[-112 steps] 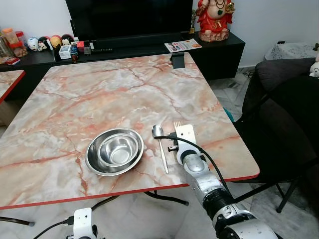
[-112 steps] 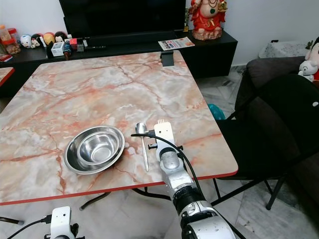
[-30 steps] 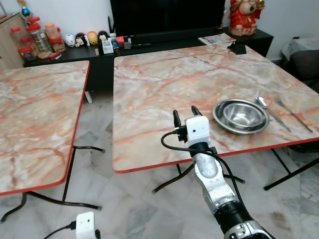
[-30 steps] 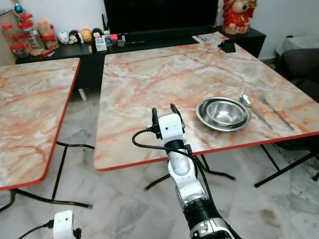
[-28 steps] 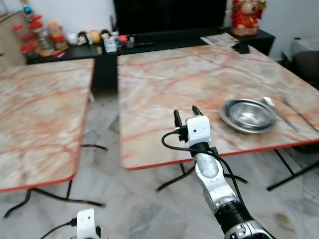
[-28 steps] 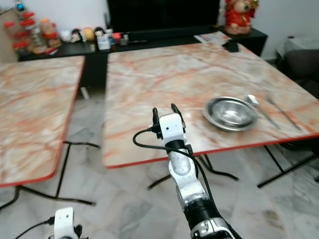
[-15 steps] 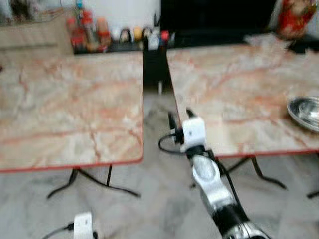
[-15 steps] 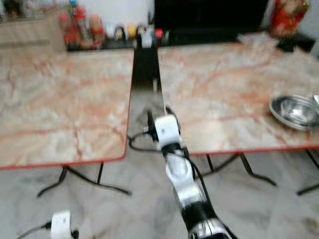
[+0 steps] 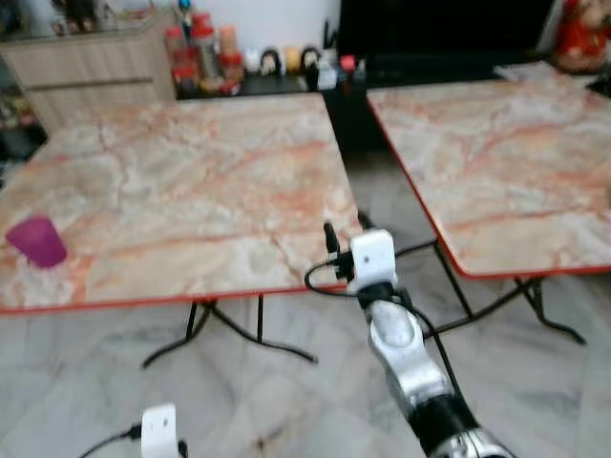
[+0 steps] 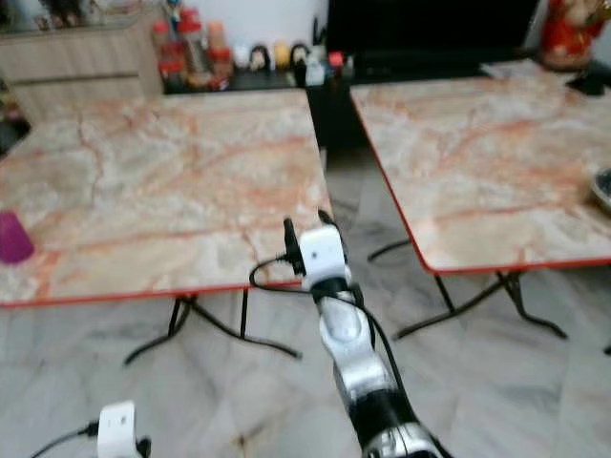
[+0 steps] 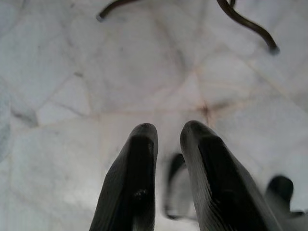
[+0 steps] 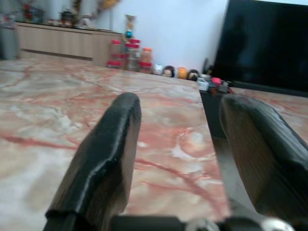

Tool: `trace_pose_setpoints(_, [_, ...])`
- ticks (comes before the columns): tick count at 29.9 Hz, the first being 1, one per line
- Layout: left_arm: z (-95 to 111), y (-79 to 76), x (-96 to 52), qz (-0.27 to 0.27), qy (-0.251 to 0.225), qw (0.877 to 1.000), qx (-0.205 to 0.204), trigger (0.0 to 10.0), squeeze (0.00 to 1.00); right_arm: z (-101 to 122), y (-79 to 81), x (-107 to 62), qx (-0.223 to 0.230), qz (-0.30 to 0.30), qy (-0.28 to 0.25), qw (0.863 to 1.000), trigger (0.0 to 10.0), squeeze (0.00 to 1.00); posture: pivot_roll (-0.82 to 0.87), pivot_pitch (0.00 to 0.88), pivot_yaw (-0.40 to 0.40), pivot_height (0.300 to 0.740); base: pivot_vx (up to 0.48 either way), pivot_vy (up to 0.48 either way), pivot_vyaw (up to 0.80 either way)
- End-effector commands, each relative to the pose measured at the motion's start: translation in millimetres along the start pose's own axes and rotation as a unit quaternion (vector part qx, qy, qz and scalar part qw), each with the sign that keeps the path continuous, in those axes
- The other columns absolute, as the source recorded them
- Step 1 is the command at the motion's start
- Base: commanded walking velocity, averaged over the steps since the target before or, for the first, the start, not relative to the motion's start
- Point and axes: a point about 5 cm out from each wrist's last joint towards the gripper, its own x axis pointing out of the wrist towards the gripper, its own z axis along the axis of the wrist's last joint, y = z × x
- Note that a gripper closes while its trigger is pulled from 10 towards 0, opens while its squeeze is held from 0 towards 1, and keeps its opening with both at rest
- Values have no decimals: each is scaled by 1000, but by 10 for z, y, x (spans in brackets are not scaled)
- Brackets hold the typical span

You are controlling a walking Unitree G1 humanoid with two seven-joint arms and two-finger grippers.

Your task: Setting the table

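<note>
The whole view is swung to the robot's left compared with a second ago: the bowl, spoon and fork that lay on the right-hand tabletop (image 9: 506,162) are carried out of the left eye view, and only a sliver of the bowl (image 10: 603,188) is seen at the right edge of the right eye view, near the front right of that tabletop. A second marble-patterned tabletop (image 9: 181,191) with a red edge is now brought to the centre. A purple cup (image 9: 37,240) is seen standing upright near its front left corner, well apart from everything else.

The right end effector (image 9: 346,234) is held raised in front of the front right corner of the left tabletop, just above the gap between the two tabletops. Its two black fingers (image 12: 103,154) are spread wide apart and nothing is held between them; in the right wrist view the marble surface is seen beyond them.

The left end effector (image 11: 166,132) is hung low over the pale marble floor (image 11: 72,72), its fingers nearly together with a narrow gap and nothing gripped.

Behind the tabletops a dark television (image 9: 439,29), a low wooden cabinet (image 9: 95,67) and a row of jars and small figurines (image 9: 205,48) are seen, all blurred.
</note>
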Motion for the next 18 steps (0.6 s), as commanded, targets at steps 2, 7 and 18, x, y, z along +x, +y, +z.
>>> trace_pose_setpoints(2, [-54, 95, -16, 16, 7, 1000, -5, 10000, 0, 100, 99, 60, 6, 12, -17, 1000, 10000, 0, 2, 0, 10, 709, 0, 465, 0])
trace_pose_setpoints(7, [-60, 93, -18, 17, 8, 1000, -8, 10000, 0, 58, 71, 39, 4, 9, -11, 1000, 10000, 0, 1, 0, 10, 709, 0, 466, 0])
trace_pose_setpoints(18, [-75, 116, -24, 20, 8, 1000, -9, 10000, 0, -224, -263, -202, -22, -45, 42, 998, 10000, 0, 1, 0, 12, 709, 0, 456, 0])
